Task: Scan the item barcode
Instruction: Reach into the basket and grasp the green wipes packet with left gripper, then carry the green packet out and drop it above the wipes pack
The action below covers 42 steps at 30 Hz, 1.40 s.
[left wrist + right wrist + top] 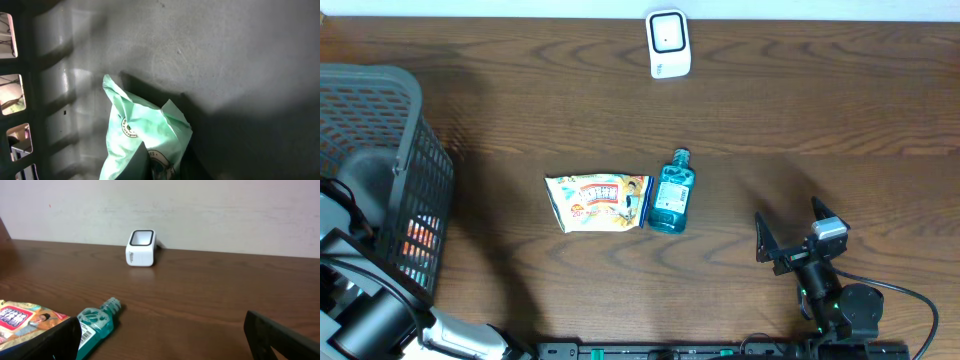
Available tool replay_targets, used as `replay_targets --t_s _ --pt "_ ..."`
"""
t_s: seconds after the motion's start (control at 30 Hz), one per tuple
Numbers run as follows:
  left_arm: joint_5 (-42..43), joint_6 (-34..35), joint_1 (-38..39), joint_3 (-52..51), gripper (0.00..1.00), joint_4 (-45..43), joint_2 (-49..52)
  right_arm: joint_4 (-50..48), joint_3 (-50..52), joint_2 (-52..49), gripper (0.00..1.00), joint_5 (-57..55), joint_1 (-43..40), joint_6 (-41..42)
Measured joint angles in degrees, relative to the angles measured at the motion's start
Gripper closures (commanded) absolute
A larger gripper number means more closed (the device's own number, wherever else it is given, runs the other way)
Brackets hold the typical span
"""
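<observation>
Dark wood grain covers the tabletop [770, 110], and the right wrist view shows a pale wall [200, 210] rising behind its far edge. A white scanner [668, 44] stands at that far edge, slightly right of the middle, with its window facing up. A grey slatted basket [380, 110] sits at the left edge.

The left gripper [162, 169] is down inside the basket and is partly hidden from the overhead camera. Its jaws are clenched. In the left wrist view, dark finger shapes at the bottom of the picture meet the lower end of a crumpled green packet [145, 130], which looks pinched there. The packet stands against the basket's grey floor beside the slotted wall. No other camera sees this packet, and no barcode can be made out on it.

The right gripper [787, 212] hangs near the tabletop's near right corner with its jaws spread wide, holding and touching nothing.

A printed snack bag [597, 202] and a blue bottle [670, 195] lie touching in the middle of the tabletop, with the bottle's cap pointing toward the far edge. The right wrist view shows both low at its left and the scanner beyond them. It does not show the basket at all.
</observation>
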State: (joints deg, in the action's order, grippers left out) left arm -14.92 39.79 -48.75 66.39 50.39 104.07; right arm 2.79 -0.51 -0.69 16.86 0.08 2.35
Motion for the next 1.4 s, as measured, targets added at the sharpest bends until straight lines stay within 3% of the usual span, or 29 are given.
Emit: replay_targets --t_s 0.3,0.53,0.8,1.0,1.17,1.4 --pt "12.41 -2.38 -1.03 6.25 0.93 0.07 -5.44 0.00 0.00 0.00 0.01 0.00 0.00 0.00" --pt "19.21 -2.58 -1.03 17.05 0.93 -8.83 -24.68 0.00 0.00 0.00 0.01 0.00 0.00 0.02" --pt "28.35 1.79 1.25 18.51 0.93 -21.22 -42.29 0.00 0.00 0.00 0.01 0.00 0.00 0.00" --pt "39.74 3.85 13.07 18.51 0.93 -21.92 -44.54 -0.02 0.00 0.00 0.01 0.00 0.00 0.02" --pt "44.72 1.01 30.56 18.47 0.93 -17.31 -41.27 -0.02 0.00 0.00 0.01 0.00 0.00 0.00" --pt "37.18 -6.16 51.95 18.36 0.93 -6.10 -32.57 -0.02 0.00 0.00 0.01 0.00 0.00 0.00"
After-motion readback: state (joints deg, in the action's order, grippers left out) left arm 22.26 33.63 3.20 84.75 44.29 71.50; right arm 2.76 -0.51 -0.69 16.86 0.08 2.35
